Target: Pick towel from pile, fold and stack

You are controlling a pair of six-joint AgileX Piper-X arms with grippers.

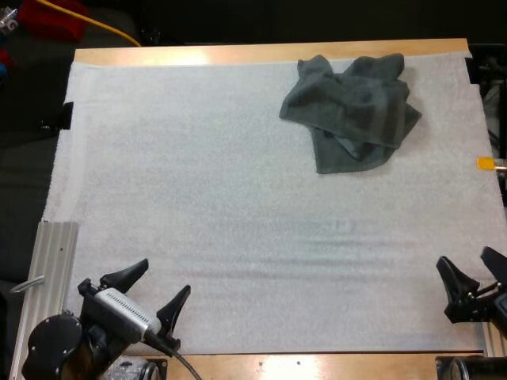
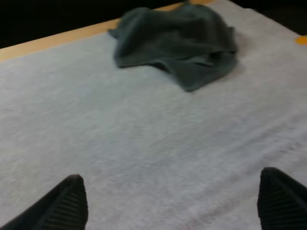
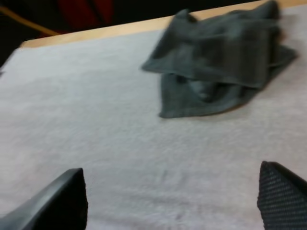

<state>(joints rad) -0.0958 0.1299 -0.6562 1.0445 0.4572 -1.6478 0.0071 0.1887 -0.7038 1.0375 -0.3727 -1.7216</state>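
A crumpled dark grey-green towel (image 1: 352,107) lies at the far right of the white mat (image 1: 214,198), close to the table's far edge. My left gripper (image 1: 152,294) stands open over the mat's near left corner, far from the towel. My right gripper (image 1: 470,271) stands open at the near right edge, nothing between its fingers. From the left wrist the towel (image 2: 177,45) lies well ahead of the wide-apart fingertips (image 2: 69,199). From the right wrist the towel (image 3: 220,62) is also well ahead, beyond the spread fingers (image 3: 280,199).
A metal rail (image 1: 54,265) runs along the mat's near left side. The wooden table edge (image 1: 238,54) borders the far side, just behind the towel. Bare mat stretches between both grippers and the towel.
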